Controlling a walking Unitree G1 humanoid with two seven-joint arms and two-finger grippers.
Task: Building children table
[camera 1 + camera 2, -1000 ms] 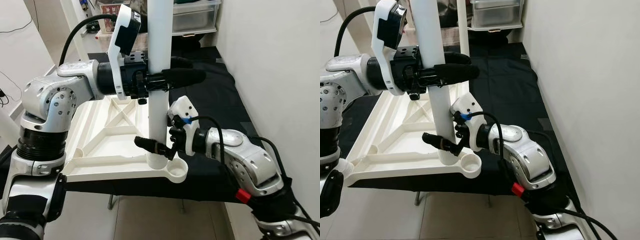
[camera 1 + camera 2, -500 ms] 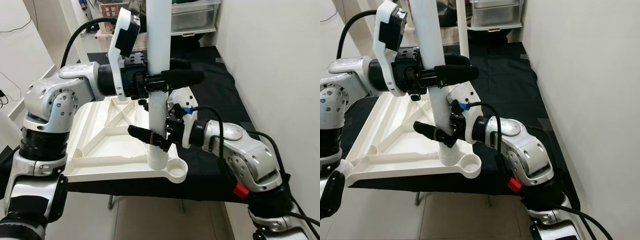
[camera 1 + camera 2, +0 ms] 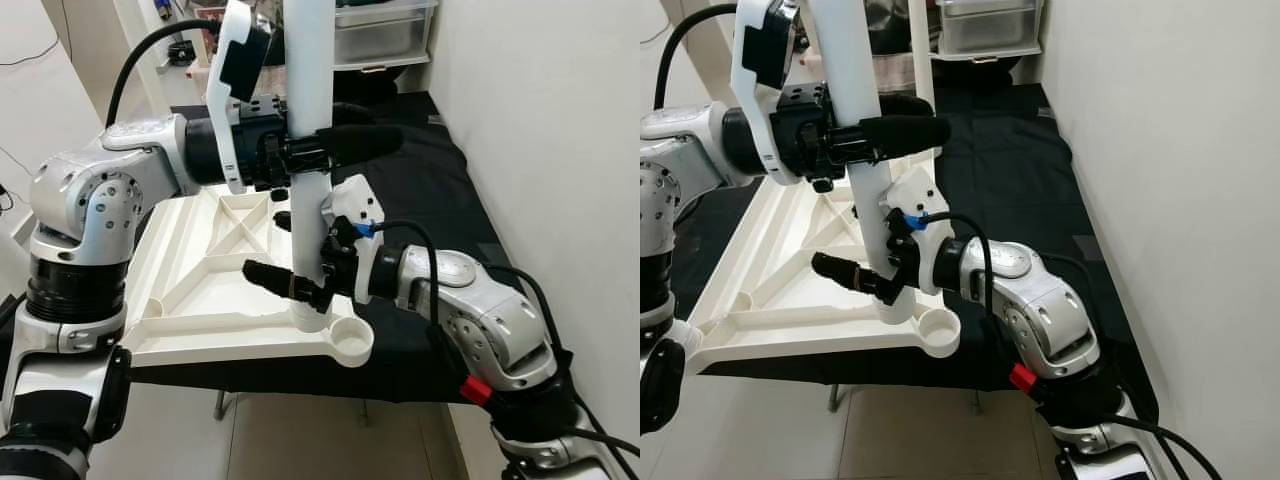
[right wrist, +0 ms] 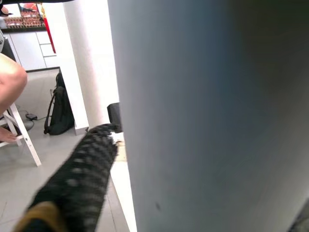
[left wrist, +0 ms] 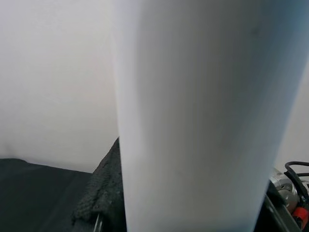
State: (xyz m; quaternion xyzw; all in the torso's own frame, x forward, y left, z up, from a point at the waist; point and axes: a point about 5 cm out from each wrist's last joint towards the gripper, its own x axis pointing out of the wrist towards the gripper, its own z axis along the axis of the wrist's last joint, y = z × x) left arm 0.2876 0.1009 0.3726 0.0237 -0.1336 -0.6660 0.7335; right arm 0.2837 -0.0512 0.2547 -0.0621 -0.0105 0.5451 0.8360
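Nearest me, my right gripper [image 3: 300, 290] is clamped on the lower end of the white table leg [image 3: 307, 190], just above the round corner socket [image 3: 350, 342] of the upturned white tabletop [image 3: 200, 300], which lies on a black cloth [image 3: 440, 200]. The leg stands upright at the tabletop's near right corner. Higher and farther, my left gripper [image 3: 320, 150] is closed around the same leg. A clear storage bin [image 3: 385, 35] sits at the far end.

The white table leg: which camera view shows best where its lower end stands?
The left eye view: the white table leg stands upright beside the round socket of the tabletop. The right eye view shows likewise; both wrist views show bare surface close up.
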